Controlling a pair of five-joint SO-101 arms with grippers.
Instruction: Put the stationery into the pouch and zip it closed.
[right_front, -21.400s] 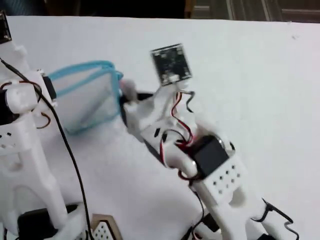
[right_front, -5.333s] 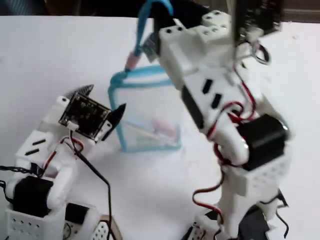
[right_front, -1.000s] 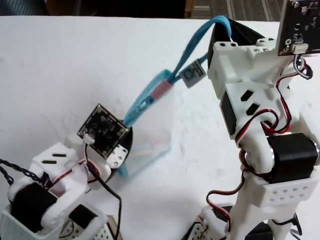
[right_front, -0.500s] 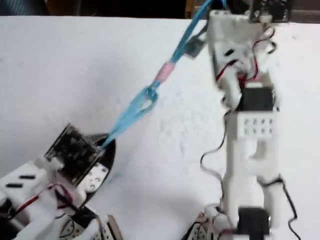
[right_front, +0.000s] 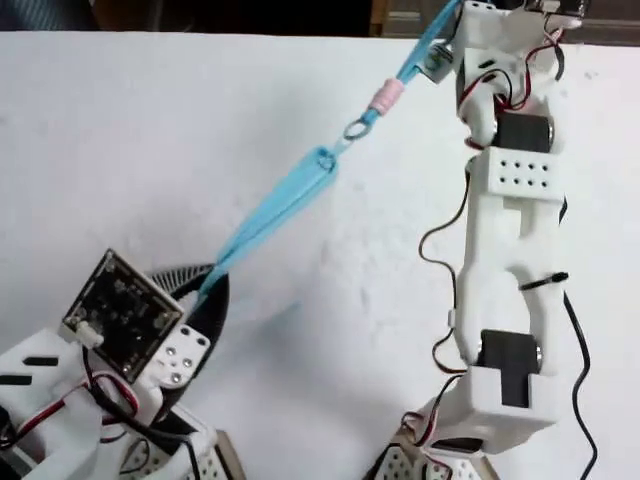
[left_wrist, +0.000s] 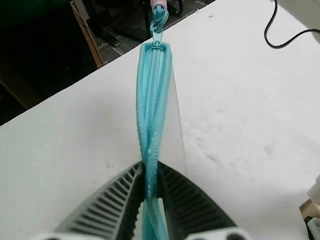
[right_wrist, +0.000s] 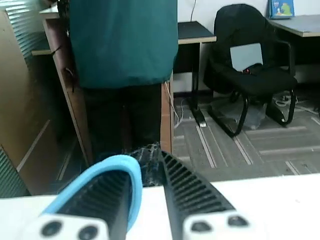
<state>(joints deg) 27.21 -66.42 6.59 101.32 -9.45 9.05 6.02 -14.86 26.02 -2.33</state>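
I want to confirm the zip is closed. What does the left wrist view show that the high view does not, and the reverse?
The left wrist view adds the zip tapes running together up to the slider. The high view adds the blue strap pulled straight from the pouch to the right arm. Both share the pouch clamped in the left gripper, and the table.

Turquoise-edged clear pouch (right_front: 283, 203), pink bead (right_front: 385, 96) on its blue strap (right_front: 421, 50), white table (right_front: 130, 130), dark ribbed fingers (left_wrist: 114, 201)

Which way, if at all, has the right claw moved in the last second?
Yes. The right claw, holding the strap, has moved out to the table's far edge, drawing the pouch taut.
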